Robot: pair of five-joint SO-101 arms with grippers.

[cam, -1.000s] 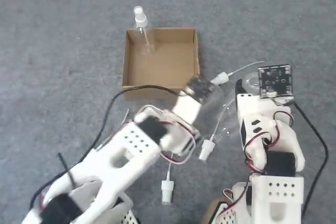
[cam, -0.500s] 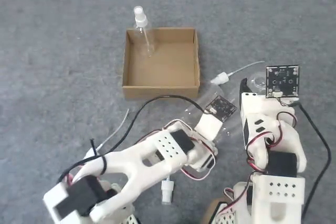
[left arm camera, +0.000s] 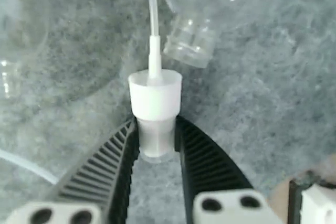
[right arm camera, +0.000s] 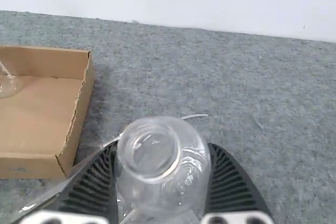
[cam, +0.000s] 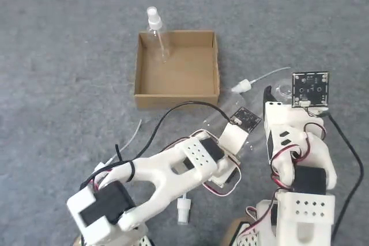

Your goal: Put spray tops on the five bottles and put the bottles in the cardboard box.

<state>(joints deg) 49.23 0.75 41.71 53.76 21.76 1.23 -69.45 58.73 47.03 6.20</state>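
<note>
The left gripper [left arm camera: 155, 129] is closed almost fully on a white spray top [left arm camera: 155, 95]. Its two black fingers press the lower collar from both sides, and the thin tube of the top points away from the wrist. Just beyond it a clear lying bottle [left arm camera: 202, 9] rests on the grey carpet [left arm camera: 273, 87] with its open neck beside the tube; I cannot tell if they touch. This place is on the near side of the cardboard box [cam: 176, 67], right of the middle and close to the right arm.

The right gripper [right arm camera: 163, 169] has its fingers nearly closed on the neck of an upright bottle [right arm camera: 157, 156] and grips it. This bottle has no top, its mouth is upward, and it is held just to the right of the box's near right corner.

In the far left corner of the box stands a capped bottle [cam: 157, 36]. A second spray top [cam: 242, 86] lies just right of the box. A third spray top [cam: 183, 208] lies near the arm bases.
</note>
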